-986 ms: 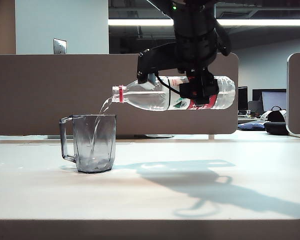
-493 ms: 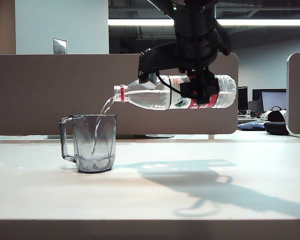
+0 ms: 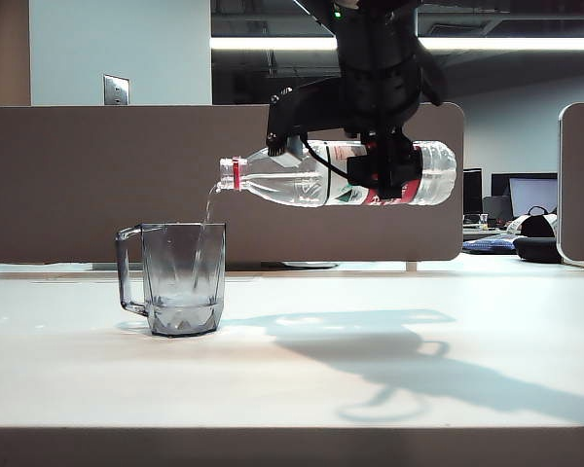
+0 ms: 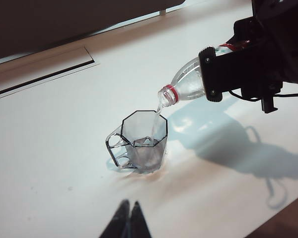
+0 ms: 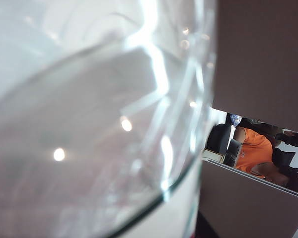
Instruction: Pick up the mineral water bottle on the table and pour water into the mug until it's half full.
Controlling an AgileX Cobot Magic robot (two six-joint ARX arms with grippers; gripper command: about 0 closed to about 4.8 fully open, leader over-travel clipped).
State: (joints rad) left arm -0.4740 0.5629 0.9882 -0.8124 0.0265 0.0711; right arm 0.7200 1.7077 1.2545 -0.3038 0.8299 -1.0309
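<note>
Brown partition (image 3: pixel 97 185) behind, ceiling strip light (image 3: pixel 273 44), wall switch plate (image 3: pixel 116 89)

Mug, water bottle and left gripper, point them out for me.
mug (image 3: pixel 183 282): exterior view, front wall.
mineral water bottle (image 3: pixel 282 181): exterior view, clear shoulder.
left gripper (image 4: pixel 129 218): left wrist view, between shut fingertips.

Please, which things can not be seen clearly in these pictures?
- Right gripper: exterior view, its fingers hide behind its own black body where it holds the mineral water bottle.
- Bottle label: exterior view, mostly covered by that gripper.
- Right wrist view: the bottle fills it, blurred.
- Left gripper: left wrist view, cut by the edge, fingertips together.
- Water level in the mug: low, exact height unclear.
</note>
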